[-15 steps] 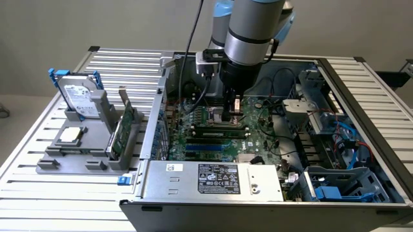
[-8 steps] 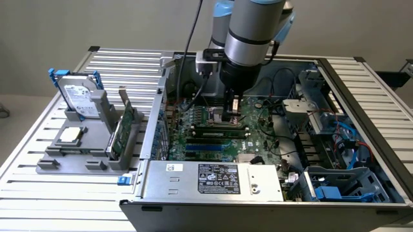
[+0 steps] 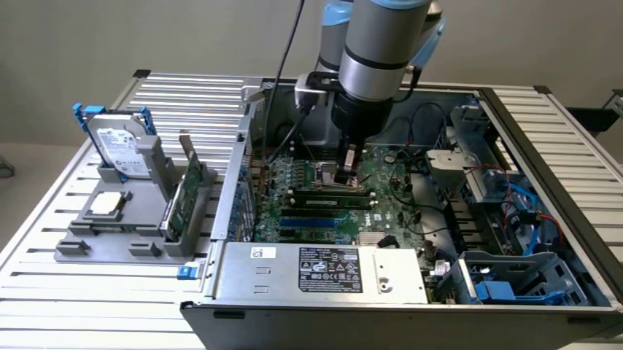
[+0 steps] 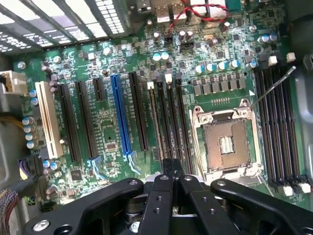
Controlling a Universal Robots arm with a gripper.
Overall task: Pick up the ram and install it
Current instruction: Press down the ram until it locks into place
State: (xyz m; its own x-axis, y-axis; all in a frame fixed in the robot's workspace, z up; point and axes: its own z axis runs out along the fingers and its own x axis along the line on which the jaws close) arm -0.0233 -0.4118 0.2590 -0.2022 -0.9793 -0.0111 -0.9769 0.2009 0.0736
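The arm had its pincer down inside the open computer case, right over the motherboard. In the exterior view, the ram lay along a black memory slot just below the fingertips, beside the empty processor socket. It appeared to sit in the slot, though whether it was pressed fully home could not be told. In the wrist view the black fingers stood close together, pointing down at the bank of memory slots next to the socket. They were shut with nothing between them, and whether they were pressing on the stick's edge was hidden.

The main risk looked like a half-seated stick. If one end went lower than the other, the stick would probably tilt in the slot and the end latches would fail to catch. More downward force on a tilted stick could bend the motherboard or chip the contacts. A sideways slip seemed the other danger, since the open socket with its bare pins lay just beside the slot, and a finger sliding off the thin edge could land there.

On the slatted surface outside the case, a grey holder carried a hard drive, a silver processor chip and a green expansion card, well apart from the work.
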